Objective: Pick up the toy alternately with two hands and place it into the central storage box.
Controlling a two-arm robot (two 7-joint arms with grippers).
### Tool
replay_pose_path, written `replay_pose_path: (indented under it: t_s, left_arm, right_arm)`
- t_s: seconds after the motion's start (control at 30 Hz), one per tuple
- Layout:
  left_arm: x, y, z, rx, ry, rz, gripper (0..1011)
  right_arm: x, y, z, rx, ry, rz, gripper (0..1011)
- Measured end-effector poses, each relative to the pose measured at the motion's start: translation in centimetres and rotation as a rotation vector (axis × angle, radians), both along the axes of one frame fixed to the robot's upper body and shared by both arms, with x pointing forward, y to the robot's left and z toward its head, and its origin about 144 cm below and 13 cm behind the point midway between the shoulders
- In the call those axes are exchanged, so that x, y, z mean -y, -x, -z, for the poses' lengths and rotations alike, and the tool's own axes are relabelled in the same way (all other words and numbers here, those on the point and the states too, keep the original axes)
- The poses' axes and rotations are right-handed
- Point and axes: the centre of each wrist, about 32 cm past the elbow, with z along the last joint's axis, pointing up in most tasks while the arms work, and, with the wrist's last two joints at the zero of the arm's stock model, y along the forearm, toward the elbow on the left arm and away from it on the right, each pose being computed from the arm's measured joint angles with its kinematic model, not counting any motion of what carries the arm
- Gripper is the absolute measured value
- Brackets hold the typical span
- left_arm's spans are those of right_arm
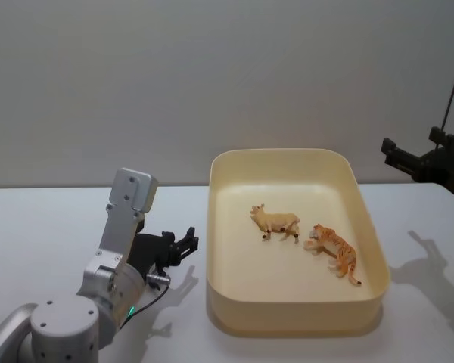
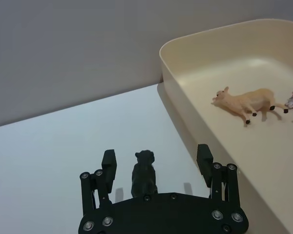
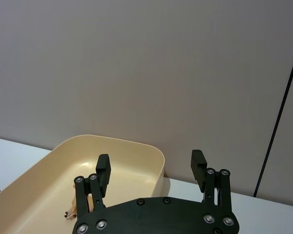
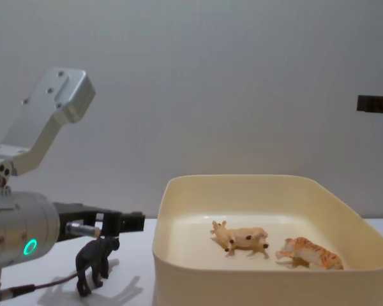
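At nine o'clock of the cream-yellow rectangular plastic tub (image 1: 295,314), the black two-finger left gripper (image 2: 156,163) hangs spread wide around the small dark animal figurine (image 4: 94,262) standing on the table, lined up to grab. Right gripper (image 3: 150,168) waits wide at two o'clock, raised.

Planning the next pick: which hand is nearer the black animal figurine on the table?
Left. The left hand sits open around the black animal figurine; the right hand hangs raised beyond the storage box.

Black toy (image 4: 92,262) upright left of cream storage box (image 4: 179,268).
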Motion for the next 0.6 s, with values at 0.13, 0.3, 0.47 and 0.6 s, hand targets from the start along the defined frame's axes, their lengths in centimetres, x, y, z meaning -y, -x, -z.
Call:
replay_pose_path:
  t_s: [0.13,0.3,0.47,0.6]
  left_arm:
    - [-0.27,-0.40,0.13,-0.044,-0.007,-0.016,1001]
    - [-0.42,-0.62,0.33,-0.074,-0.006,-0.031,1001]
    - [-0.64,-0.90,0.76,-0.107,-0.001,-0.052,1001]
    - [-0.75,-1.10,1.03,-0.123,0.006,-0.061,1001]
  right_arm:
    - [0.02,0.01,-0.01,0.001,0.000,0.001,1001]
    - [0.05,0.03,-0.02,0.001,-0.001,0.002,1001]
    - [0.05,0.04,-0.03,0.001,-0.001,0.002,1001]
    - [0.06,0.05,-0.02,0.001,0.000,0.002,1001]
